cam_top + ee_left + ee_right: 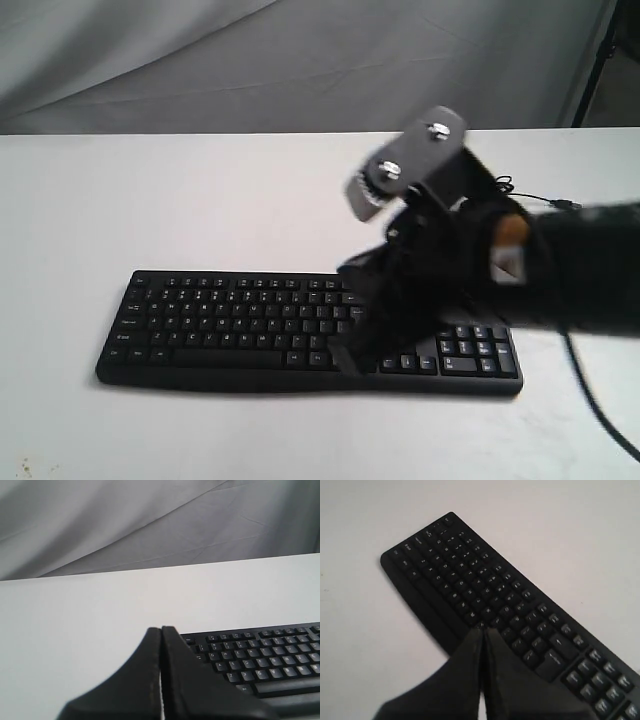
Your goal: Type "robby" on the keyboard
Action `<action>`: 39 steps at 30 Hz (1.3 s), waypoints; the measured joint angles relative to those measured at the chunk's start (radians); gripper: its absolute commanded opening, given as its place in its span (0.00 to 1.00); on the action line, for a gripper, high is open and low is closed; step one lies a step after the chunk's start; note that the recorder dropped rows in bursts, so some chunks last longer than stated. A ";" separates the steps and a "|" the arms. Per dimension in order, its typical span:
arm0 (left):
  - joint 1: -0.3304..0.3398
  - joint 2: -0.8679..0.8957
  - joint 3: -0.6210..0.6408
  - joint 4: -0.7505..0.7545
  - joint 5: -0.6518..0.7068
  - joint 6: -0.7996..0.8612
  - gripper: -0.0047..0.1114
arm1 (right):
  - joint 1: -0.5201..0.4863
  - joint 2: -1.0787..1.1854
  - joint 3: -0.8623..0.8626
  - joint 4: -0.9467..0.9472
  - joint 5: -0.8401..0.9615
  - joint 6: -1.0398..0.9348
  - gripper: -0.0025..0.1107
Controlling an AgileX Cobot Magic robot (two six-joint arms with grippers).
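The black keyboard (230, 320) with white legends lies flat on the white table, number pad at its right end. My right gripper (347, 358) is shut, fingertips pressed together with nothing between them, pointing down over the keyboard's bottom rows just right of the letter block. In the right wrist view the shut gripper (484, 629) tips sit just over a key in the lower rows of the keyboard (470, 580). My left gripper (161, 629) is shut and empty, beside the Esc end of the keyboard (270, 655). The left arm does not appear in the exterior view.
A thin black cable (535, 200) with a plug runs over the table behind the right arm. Another dark cable (600, 410) trails off the front right. A grey cloth backdrop (250, 60) hangs behind the white table (200, 190).
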 measured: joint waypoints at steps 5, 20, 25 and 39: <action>0.000 0.000 0.000 0.000 0.000 0.000 0.04 | 0.000 -0.251 0.279 -0.001 -0.129 0.021 0.02; 0.000 0.000 0.000 0.000 0.000 0.000 0.04 | -0.491 -1.004 0.635 -0.001 -0.221 0.032 0.02; 0.000 0.000 0.000 0.000 0.000 0.000 0.04 | -0.671 -1.190 0.679 -0.001 -0.125 0.032 0.02; 0.000 0.000 0.000 0.000 0.000 0.000 0.04 | -0.747 -1.294 0.758 -0.001 0.012 0.032 0.02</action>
